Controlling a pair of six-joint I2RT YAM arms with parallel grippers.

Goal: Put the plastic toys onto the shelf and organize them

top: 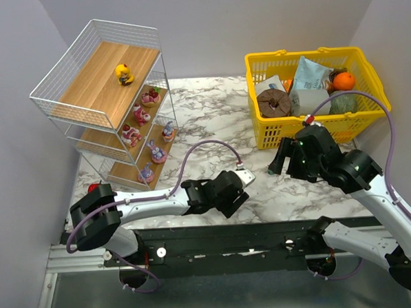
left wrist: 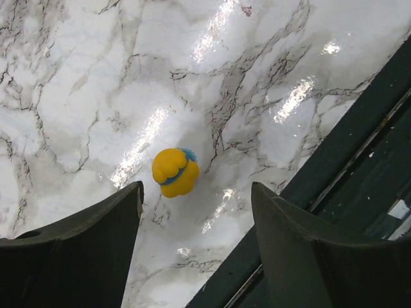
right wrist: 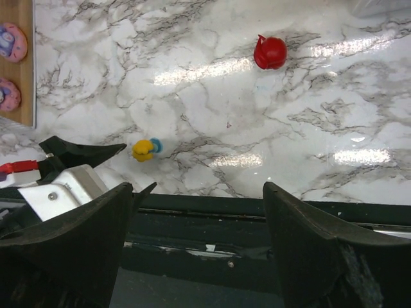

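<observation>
Counter: white marbled counter [top: 210, 112]; the loose toy lies near its front edge.
Shelf: white wire rack with wooden boards [top: 98, 80], far-left corner.
Left hand [left wrist: 197, 192]: nearer arm; fingers spread, empty, duck just ahead of the gap.
Right hand [right wrist: 209, 187]: wide, empty, well apart.
Duck: small rounded yellow plastic duck [left wrist: 174, 172], blue trim, no clear long axis.
</observation>
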